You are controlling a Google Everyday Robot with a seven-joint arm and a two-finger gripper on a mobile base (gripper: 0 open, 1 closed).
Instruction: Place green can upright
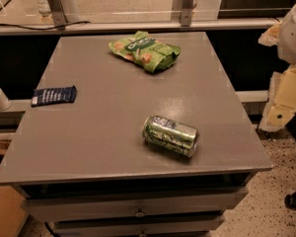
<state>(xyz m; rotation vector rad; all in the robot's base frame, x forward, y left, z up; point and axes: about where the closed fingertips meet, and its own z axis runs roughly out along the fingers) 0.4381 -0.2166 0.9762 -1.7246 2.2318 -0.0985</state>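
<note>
The task is at its opening step: the green can point(170, 135) lies on its side on the front right part of the table point(89, 132), not yet grasped. The gripper point(282, 105) appears as a pale cream shape at the right edge of the view, off the table and well apart from the can. It holds nothing that shows, and I cannot tell whether it is open or closed.

By my judgement, the next move calls for bringing the gripper over the table and down across the can's round body, so it can be gripped, turned on end and set down.

Counted: one green can, one crinkled green snack bag point(145, 50) near the far edge, one dark blue packet point(54, 95) at the left edge, one table.
</note>
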